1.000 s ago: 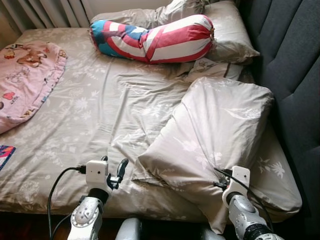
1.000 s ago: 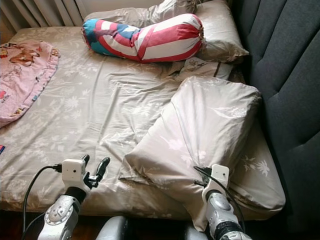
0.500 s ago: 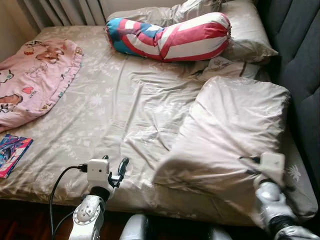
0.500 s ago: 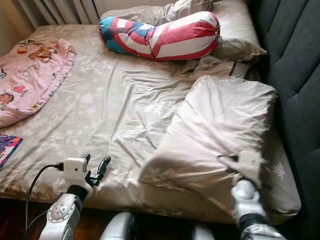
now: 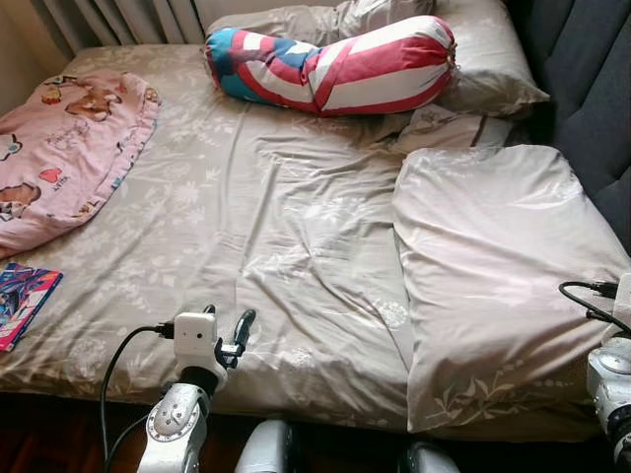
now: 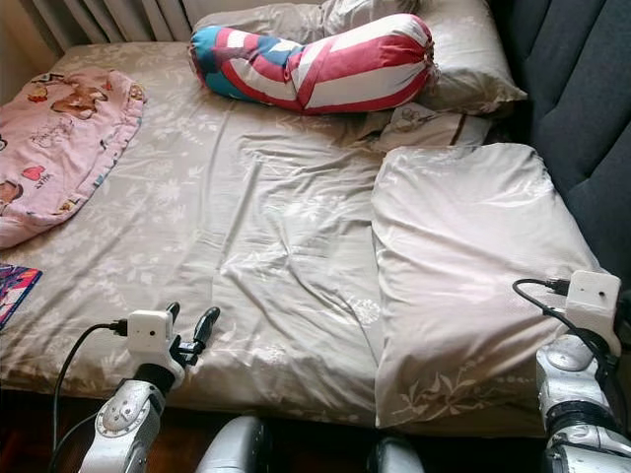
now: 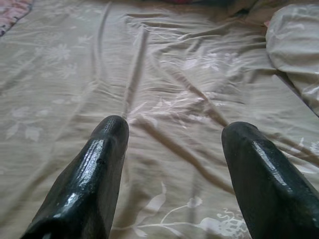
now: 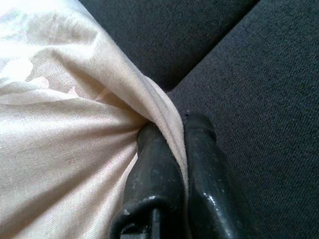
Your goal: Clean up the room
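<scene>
Right gripper (image 8: 174, 134) pinches pillow (image 6: 463, 266) edge, probably corner (beside headboard (image 8: 249, 59)); left gripper (image 7: 174, 154) open.

No text, label, brand or number is legible on anything here.

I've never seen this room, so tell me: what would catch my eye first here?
The red, white and blue bolster on the far side of the bed stands out against the beige sheet. A pink cartoon blanket lies on the robot's left. On the right, the right gripper pinches a corner of the large beige pillow.
</scene>
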Controlling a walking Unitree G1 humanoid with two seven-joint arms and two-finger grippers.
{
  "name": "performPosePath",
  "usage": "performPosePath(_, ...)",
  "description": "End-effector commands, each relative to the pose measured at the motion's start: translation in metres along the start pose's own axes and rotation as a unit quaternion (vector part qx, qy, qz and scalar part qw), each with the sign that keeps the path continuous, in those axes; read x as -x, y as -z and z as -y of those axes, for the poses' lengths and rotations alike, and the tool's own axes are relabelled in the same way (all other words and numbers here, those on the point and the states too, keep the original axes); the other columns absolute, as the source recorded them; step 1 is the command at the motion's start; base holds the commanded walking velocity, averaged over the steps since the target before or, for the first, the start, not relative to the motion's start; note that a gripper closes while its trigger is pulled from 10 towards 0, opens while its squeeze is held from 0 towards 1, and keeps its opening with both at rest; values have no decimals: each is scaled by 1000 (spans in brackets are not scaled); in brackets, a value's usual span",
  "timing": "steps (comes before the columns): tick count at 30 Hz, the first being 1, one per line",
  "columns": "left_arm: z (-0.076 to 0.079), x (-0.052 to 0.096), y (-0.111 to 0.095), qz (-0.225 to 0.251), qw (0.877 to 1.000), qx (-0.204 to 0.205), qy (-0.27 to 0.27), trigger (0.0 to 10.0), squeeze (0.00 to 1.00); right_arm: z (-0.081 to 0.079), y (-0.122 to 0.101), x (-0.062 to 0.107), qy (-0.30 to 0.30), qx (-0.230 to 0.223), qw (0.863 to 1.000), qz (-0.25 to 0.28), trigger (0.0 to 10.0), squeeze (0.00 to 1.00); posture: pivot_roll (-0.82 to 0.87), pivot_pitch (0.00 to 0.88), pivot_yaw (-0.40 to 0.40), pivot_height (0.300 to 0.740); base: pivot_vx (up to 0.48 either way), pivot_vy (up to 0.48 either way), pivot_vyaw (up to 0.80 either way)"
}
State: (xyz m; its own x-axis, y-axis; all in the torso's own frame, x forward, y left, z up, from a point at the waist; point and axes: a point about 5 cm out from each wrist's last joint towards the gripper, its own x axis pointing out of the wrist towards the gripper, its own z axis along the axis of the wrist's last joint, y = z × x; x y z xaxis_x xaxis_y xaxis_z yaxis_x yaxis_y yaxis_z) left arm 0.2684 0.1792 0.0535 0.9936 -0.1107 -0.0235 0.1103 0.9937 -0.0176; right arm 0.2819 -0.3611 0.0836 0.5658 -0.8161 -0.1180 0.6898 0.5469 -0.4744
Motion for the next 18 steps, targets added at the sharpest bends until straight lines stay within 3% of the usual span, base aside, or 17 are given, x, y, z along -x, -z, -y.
performPosePath(1, -2, 3, 5, -11, 1000, -3, -2, 10000, 0, 13, 0, -5, 31, -12, 999, -7, 10000, 0, 67, 137, 57, 655, 0, 0, 0)
performPosePath(2, -2, 3, 5, -11, 1000, -3, -2, 10000, 0, 13, 0, -5, 31, -12, 999, -7, 10000, 0, 67, 137, 57, 655, 0, 0, 0)
performPosePath(4, -2, 3, 5, -10, 1000, -4, -1, 10000, 0, -2, 10, 4, 4, -18, 1000, -25, 10000, 0, 68, 137, 57, 655, 0, 0, 0)
performPosePath(10, -3, 3, 5, -10, 1000, -6, -2, 10000, 0, -13, 23, 13, -6, -42, 997, -59, 10000, 0, 82, 137, 60, 655, 0, 0, 0)
performPosePath(11, -3, 4, 5, -10, 1000, -6, -2, 10000, 0, -15, 23, 15, -9, -47, 997, -57, 10000, 1000, 82, 136, 59, 655, 0, 0, 0)
performPosePath(18, -3, 4, 6, -11, 1000, -5, -2, 10000, 0, -20, 1, 14, -18, -37, 999, 18, 10000, 1000, 78, 136, 58, 655, 0, 0, 0)
